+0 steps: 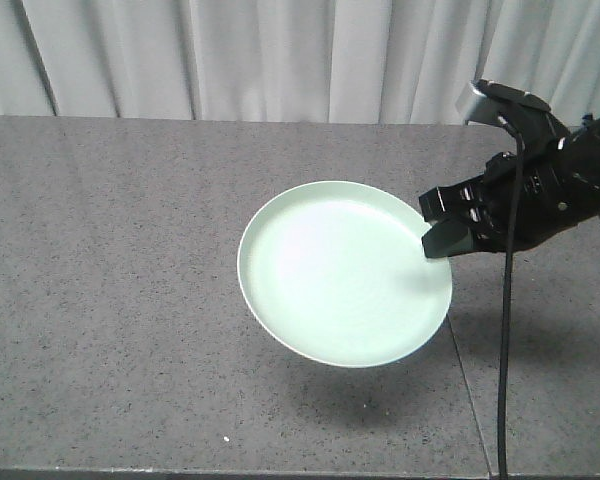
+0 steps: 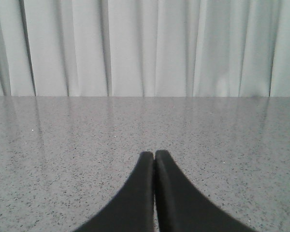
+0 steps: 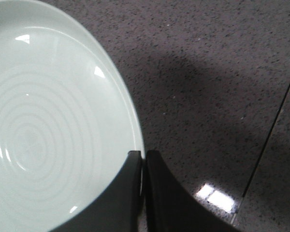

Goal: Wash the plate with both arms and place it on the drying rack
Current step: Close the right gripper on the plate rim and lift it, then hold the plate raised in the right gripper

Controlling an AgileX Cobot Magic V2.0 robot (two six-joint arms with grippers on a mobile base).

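Note:
A round pale mint-green plate (image 1: 342, 272) hangs tilted above the grey speckled counter, casting a shadow below it. My right gripper (image 1: 442, 226) is shut on the plate's right rim, coming in from the right. The right wrist view shows the plate (image 3: 48, 130) with concentric rings on its face and its rim pinched between the two black fingers of the right gripper (image 3: 143, 155). My left gripper (image 2: 154, 155) is shut on nothing, low over bare counter, and is out of the front view. The drying rack is out of view.
The grey stone counter (image 1: 110, 300) runs to a white curtain (image 1: 280, 55) along its far edge. A thin seam (image 1: 465, 385) crosses the counter at the right. A black cable (image 1: 503, 340) hangs from the right arm.

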